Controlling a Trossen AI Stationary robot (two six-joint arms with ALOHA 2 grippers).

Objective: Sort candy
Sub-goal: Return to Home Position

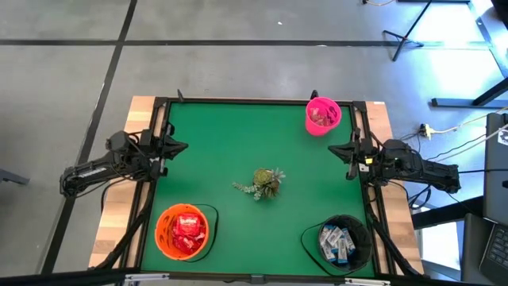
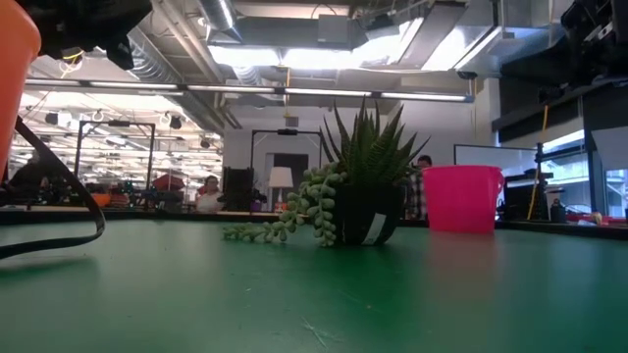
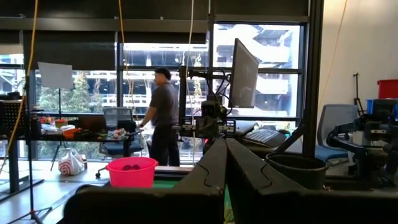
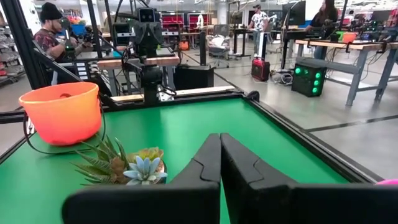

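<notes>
We see glossy red candy (image 1: 189, 232) heaped in the round orange bucket (image 1: 159, 234) and white-and-blue packets (image 1: 336, 242) in the black bucket (image 1: 365, 238). The pink bucket's (image 1: 321, 130) contents are indistinct. The left gripper (image 1: 181, 147) and right gripper (image 1: 333, 149) are clenched at opposite sides.

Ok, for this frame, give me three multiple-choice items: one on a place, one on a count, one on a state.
1. Where on the table does the plant stand?
A) at a corner B) near the middle C) against the left edge

2. How many buckets are on the table?
A) two B) five C) three

3. The left gripper and right gripper are:
A) both shut, empty B) both wide open C) each holding something

Answers:
1 B: in the high view the plant stands mid-table, apart from every bucket.
2 C: there are a pink bucket, an orange bucket with red candy, and a black bucket with white-and-blue candy.
3 A: each wrist view shows the fingers pressed together with nothing between them.
</notes>
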